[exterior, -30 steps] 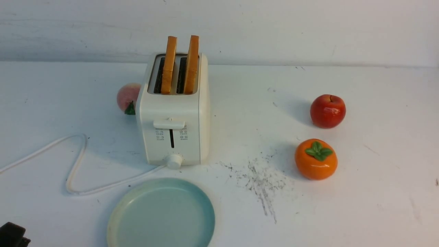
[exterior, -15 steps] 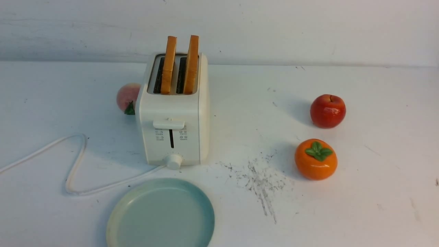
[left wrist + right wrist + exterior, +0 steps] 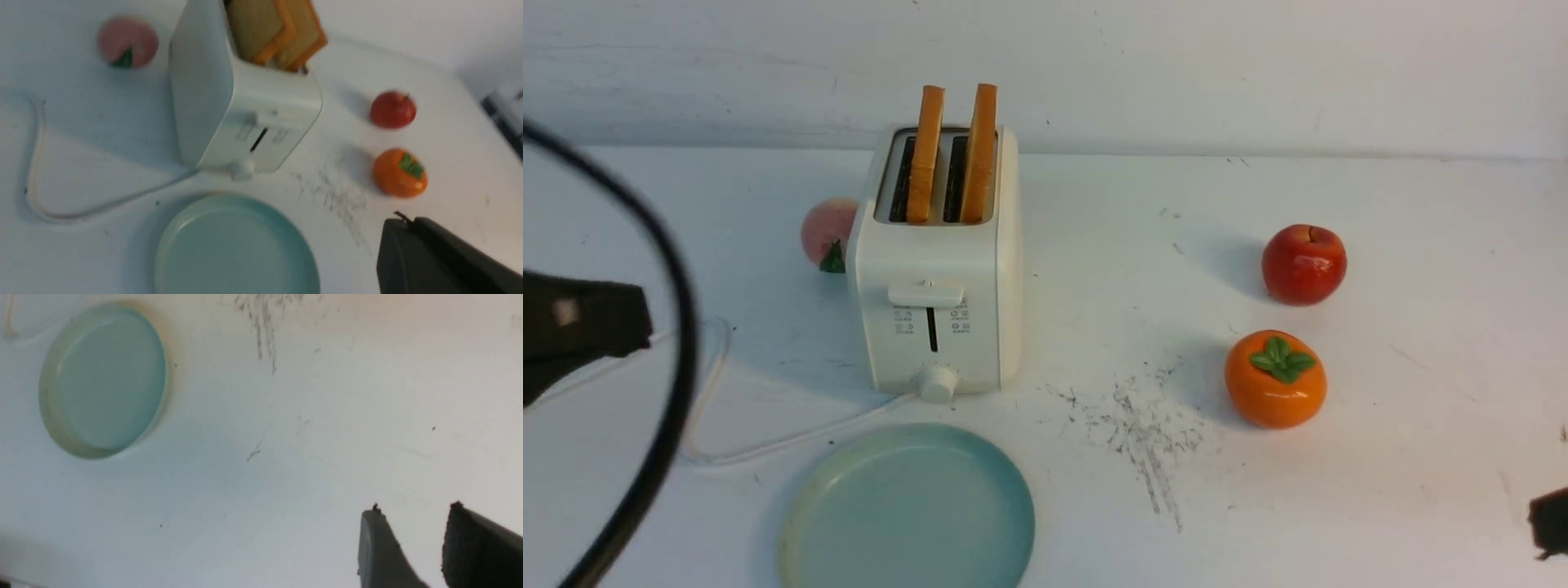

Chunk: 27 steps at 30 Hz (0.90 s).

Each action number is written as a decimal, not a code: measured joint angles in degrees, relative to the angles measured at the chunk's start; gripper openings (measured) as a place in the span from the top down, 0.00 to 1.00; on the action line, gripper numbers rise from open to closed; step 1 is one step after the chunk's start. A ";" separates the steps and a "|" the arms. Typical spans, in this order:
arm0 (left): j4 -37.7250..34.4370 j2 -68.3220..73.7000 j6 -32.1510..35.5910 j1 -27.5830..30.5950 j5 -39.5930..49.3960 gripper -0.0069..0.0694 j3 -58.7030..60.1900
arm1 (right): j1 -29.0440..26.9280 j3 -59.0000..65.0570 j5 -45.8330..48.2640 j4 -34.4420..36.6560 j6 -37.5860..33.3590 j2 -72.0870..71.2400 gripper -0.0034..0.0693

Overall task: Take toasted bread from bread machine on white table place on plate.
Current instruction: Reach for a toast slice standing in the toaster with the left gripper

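Observation:
The white bread machine [image 3: 935,278] stands mid-table on the white table [image 3: 1380,457]. Two slices of toasted bread [image 3: 925,155] [image 3: 978,151] stand upright in its slots. The blue-green plate [image 3: 907,510] lies empty just in front of it. My left gripper [image 3: 629,327] hovers blurred at the left, well away from the bread machine. In the left wrist view [image 3: 402,224] its jaws are pressed together and empty, with the bread [image 3: 278,32], bread machine [image 3: 241,110] and plate [image 3: 237,245] ahead. My right gripper [image 3: 414,510] is open and empty over bare table, its tip at the front view's lower right [image 3: 1550,523]; the plate [image 3: 106,379] lies far off.
A pink peach [image 3: 827,230] sits left of and behind the bread machine. A red apple [image 3: 1303,264] and an orange persimmon [image 3: 1275,378] sit at the right. The white cord [image 3: 707,392] loops at front left. A black cable [image 3: 670,367] of the left arm arcs there. Dark scuffs [image 3: 1143,433] mark the middle.
My left arm and its cable have come into the front view from the left. My right gripper's tip has appeared at the lower right. The bread, bread machine and plate have not moved.

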 joint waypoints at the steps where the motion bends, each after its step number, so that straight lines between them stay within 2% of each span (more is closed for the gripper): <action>1: 0.41 3.93 0.52 0.00 2.12 0.93 -3.00 | 0.00 0.34 0.08 1.25 -1.44 1.14 0.62; 6: 1.72 18.99 3.31 -0.29 7.26 0.93 -16.48 | 0.00 2.52 -0.21 7.79 -6.96 2.61 0.62; 10: 4.33 29.87 3.97 -4.03 7.85 0.93 -26.94 | 0.00 3.25 -0.71 10.51 -8.86 2.61 0.62; 16: 8.87 41.07 7.98 -10.86 4.15 0.92 -36.42 | 0.00 3.43 -0.66 10.57 -9.06 2.61 0.62; 20: 10.73 45.43 6.97 -12.14 -0.30 0.85 -38.43 | 0.00 3.43 -0.66 10.57 -9.06 2.61 0.62; 21: 12.01 47.32 5.85 -12.27 -3.41 0.74 -38.68 | 0.00 3.43 -0.66 10.57 -9.11 2.61 0.62; 22: 12.66 47.84 5.60 -12.27 -4.45 0.70 -38.68 | 0.00 3.43 -0.66 10.57 -9.11 2.61 0.62; 25: 14.14 50.34 5.27 -12.27 -8.74 0.46 -38.68 | 0.00 3.43 -0.62 10.57 -9.11 2.61 0.62; 26: 14.28 50.48 5.27 -12.27 -8.92 0.45 -38.68 | 0.00 3.43 -0.62 10.57 -9.11 2.61 0.62; 27: 14.80 51.85 5.27 -12.27 -10.43 0.34 -38.68 | 0.00 3.43 -0.62 10.57 -9.11 2.61 0.63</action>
